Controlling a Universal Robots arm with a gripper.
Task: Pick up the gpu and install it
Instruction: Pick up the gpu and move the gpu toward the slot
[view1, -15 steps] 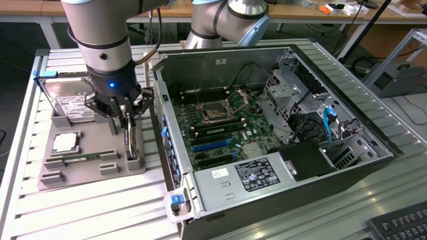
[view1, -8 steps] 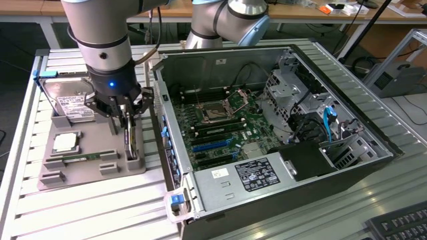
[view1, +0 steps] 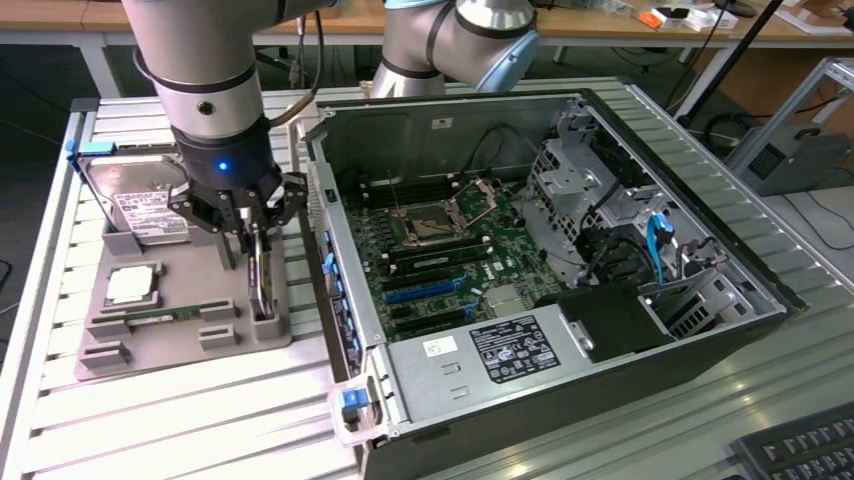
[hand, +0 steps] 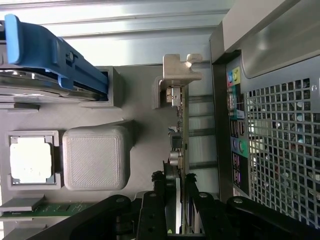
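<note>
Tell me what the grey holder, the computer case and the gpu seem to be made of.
The grey holder: probably printed plastic, matte; its block shows a fine grid texture. The computer case: likely sheet metal, dull grey; thin folded walls, punched grille. The gpu: thin circuit board standing on edge; its silvery end looks metallic.

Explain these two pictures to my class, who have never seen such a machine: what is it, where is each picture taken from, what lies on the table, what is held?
The machine is one robot arm ending in a gripper, a two-fingered clamp. One picture comes from a camera off the arm, the other from a camera on its wrist. On the slatted table lies a grey holder tray carrying a hard drive, a processor chip and a memory stick. Beside it stands an open computer case. The gripper is closed on the gpu, a thin card standing on edge in the tray's slots.
</note>
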